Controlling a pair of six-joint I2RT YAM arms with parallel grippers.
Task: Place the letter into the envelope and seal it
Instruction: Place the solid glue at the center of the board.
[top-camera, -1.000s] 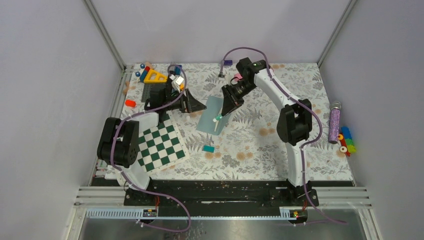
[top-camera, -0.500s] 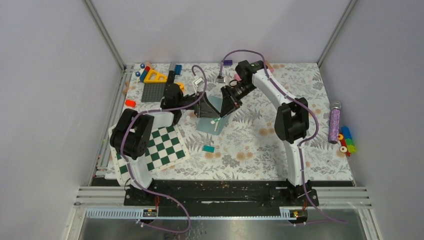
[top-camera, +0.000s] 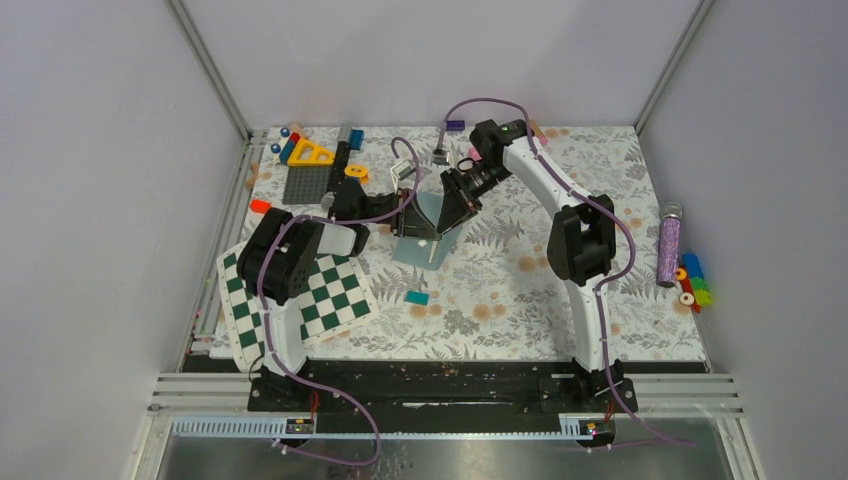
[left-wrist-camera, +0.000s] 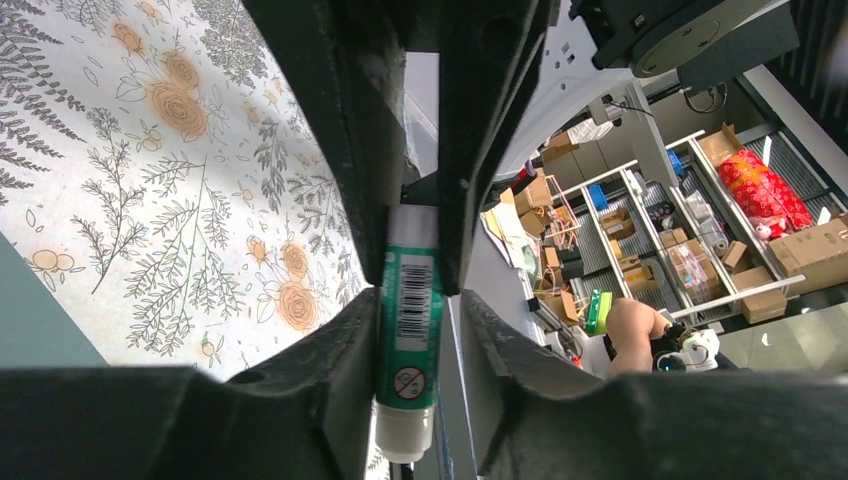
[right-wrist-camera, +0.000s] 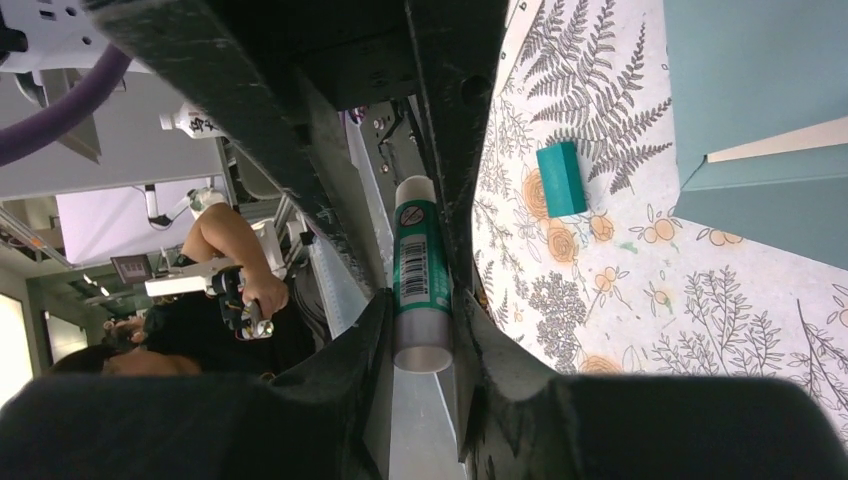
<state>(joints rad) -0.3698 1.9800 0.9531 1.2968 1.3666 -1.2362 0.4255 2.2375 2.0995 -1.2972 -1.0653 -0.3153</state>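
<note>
A green glue stick (right-wrist-camera: 420, 265) with white ends is held above the table by my right gripper (right-wrist-camera: 422, 300), which is shut on it. My left gripper (left-wrist-camera: 420, 300) faces the right gripper (top-camera: 455, 205) over the envelope. The left gripper's jaws stand close round the stick's (left-wrist-camera: 408, 340) other end: one finger touches it and a narrow gap shows at the other. The teal envelope (top-camera: 425, 238) lies flat below both. A cream edge of the letter (right-wrist-camera: 775, 141) shows between the envelope's (right-wrist-camera: 760, 70) flap and body.
A small teal block (top-camera: 417, 297) lies in front of the envelope. A green-white checkerboard (top-camera: 300, 290) lies at the left front, and toy pieces (top-camera: 310, 155) are at the back left. At the right edge are a purple tube (top-camera: 668, 245) and coloured spools (top-camera: 692, 280).
My left arm swung right from the toy pieces to meet the right gripper, and its jaws narrowed around the glue stick. The right arm stayed put, still holding the stick.
</note>
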